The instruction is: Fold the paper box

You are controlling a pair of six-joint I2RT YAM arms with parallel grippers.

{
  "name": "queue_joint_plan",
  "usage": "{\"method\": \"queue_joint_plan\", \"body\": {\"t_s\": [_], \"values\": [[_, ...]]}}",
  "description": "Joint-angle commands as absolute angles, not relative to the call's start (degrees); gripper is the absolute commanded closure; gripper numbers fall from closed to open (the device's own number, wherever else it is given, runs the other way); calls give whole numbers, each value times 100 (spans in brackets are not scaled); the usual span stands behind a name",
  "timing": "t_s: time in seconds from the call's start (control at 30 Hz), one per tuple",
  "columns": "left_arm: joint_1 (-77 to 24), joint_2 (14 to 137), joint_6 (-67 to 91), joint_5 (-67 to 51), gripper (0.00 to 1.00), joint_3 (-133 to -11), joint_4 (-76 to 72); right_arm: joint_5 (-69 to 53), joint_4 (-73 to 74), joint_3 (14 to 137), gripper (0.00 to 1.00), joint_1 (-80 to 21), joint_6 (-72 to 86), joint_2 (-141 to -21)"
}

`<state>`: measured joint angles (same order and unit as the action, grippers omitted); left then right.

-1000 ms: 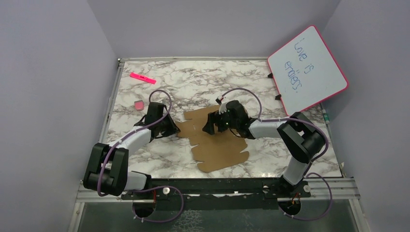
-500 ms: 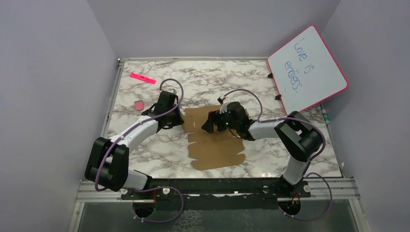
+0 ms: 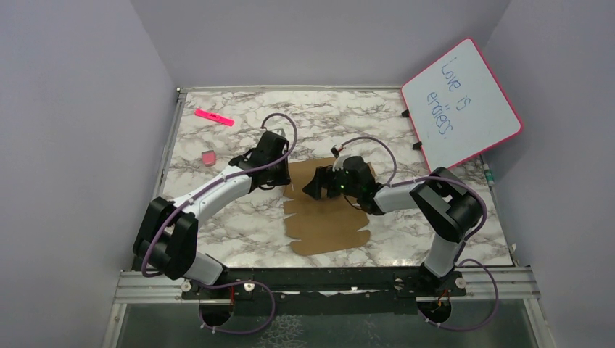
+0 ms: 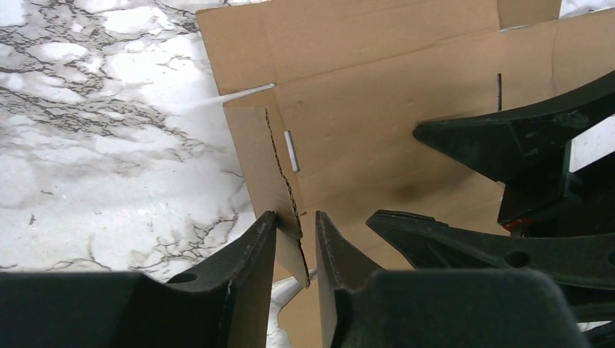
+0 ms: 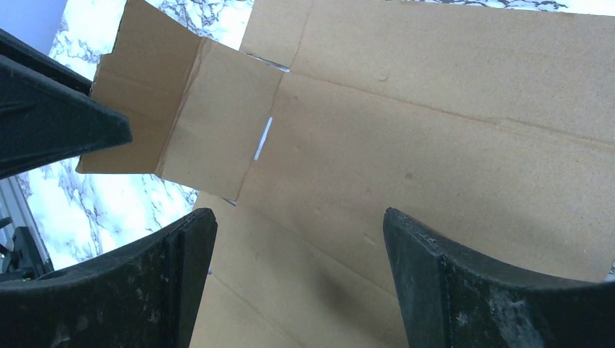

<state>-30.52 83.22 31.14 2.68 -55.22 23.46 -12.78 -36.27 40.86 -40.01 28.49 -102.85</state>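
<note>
Lying flat in the middle of the marble table (image 3: 239,232), the paper box (image 3: 326,225) is a brown die-cut sheet, its near edge toward the arm bases. Up its left side, the left gripper (image 4: 296,217) has its fingers slightly open around a small side flap (image 4: 272,167), and that flap stands tilted up off the marble. Just beside it, over the sheet's main panel, the right gripper (image 5: 297,217) hangs with fingers spread wide, nothing between them. Whether the tips touch the cardboard, I cannot tell. Farther back on the left: a pink eraser (image 3: 208,157), then a pink marker (image 3: 214,117). Far right, the pink-framed whiteboard (image 3: 460,105) stands tilted.
</note>
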Motion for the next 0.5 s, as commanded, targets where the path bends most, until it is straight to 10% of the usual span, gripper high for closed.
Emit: {"method": "queue_joint_plan", "body": {"t_s": [0.0, 0.47], "values": [[-3190, 8433, 3172, 395, 70, -5720, 2479, -1083, -3703, 3873, 9, -4001, 3066, -10449], [-3700, 8875, 3325, 360, 66, -6046, 2354, -900, -4039, 3664, 9, -4001, 3298, -10459]]}}
